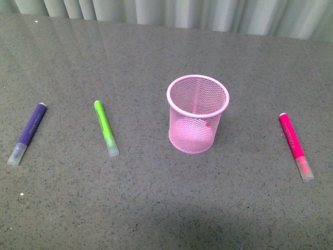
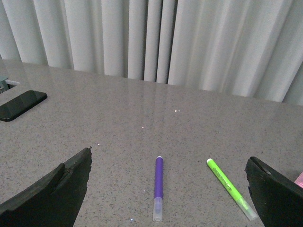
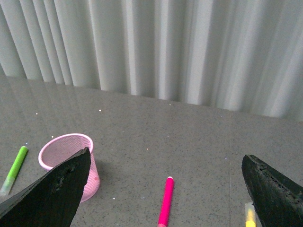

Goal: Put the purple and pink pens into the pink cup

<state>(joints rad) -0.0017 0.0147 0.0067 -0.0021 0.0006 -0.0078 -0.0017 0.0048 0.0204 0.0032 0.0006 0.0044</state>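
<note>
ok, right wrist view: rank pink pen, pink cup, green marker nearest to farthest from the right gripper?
From the right gripper:
1. pink pen, just ahead, in line with the open jaws.
2. pink cup, off toward the robot's left.
3. green marker, beyond the cup, further left.

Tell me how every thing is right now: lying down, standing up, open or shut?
Dark purple slim marker pen: lying flat, clear cap on.
Magenta pink slim marker pen: lying flat, clear cap on.
Lime-green marker: lying flat, clear cap on.
Light pink wire-mesh cup: standing upright, no pens inside.
Black flat phone: lying flat, screen dark.
Left tool: open, holding nothing.
Right tool: open, holding nothing.
</note>
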